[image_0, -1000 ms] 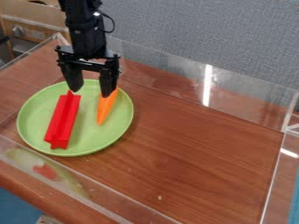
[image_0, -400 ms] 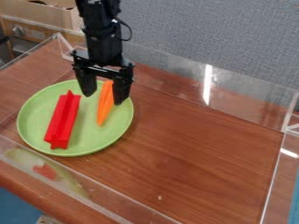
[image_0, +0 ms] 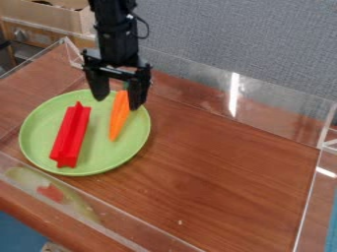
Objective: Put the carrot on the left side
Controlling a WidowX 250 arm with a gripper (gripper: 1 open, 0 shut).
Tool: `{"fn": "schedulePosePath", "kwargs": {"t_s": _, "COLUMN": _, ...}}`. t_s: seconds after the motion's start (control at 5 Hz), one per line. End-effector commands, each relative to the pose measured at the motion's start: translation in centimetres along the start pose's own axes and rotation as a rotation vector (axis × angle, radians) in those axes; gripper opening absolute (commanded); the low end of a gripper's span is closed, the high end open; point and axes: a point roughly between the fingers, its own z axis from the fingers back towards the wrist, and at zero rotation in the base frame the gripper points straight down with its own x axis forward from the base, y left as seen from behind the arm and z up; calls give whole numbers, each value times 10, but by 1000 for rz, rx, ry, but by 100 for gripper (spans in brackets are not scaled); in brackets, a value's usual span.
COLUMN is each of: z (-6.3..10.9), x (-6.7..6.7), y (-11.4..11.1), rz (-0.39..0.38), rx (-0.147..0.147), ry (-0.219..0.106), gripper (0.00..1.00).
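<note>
The small orange carrot point(image_0: 120, 115) lies on the right half of the green plate point(image_0: 53, 103), its thick end pointing away from me. My black gripper point(image_0: 117, 94) hangs open just above the carrot's far end, one finger point(image_0: 97, 88) to the left of it and the other to its right. Nothing is held between the fingers. A longer red grooved bar point(image_0: 71, 133) lies on the plate's left half, roughly parallel to the carrot.
The plate sits at the left of a wooden table point(image_0: 224, 167) enclosed by low clear acrylic walls point(image_0: 237, 94). Cardboard boxes point(image_0: 46, 20) stand behind the back left wall. Bare wood stretches to the right of the plate.
The gripper has shifted a little to the right and further back, still open, and now straddles the carrot's far end. Carrot and red bar have not moved.
</note>
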Motion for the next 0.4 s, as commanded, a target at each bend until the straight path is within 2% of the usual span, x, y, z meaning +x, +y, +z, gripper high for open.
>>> {"fn": "schedulePosePath", "kwargs": {"t_s": 0.0, "z": 20, "x": 12, "y": 13, "rz": 39, "rx": 16, "ry": -46, "gripper": 100}}
{"fn": "schedulePosePath", "kwargs": {"t_s": 0.2, "z": 22, "x": 6, "y": 18, "rz": 52, "rx": 17, "ry": -38, "gripper": 100}}
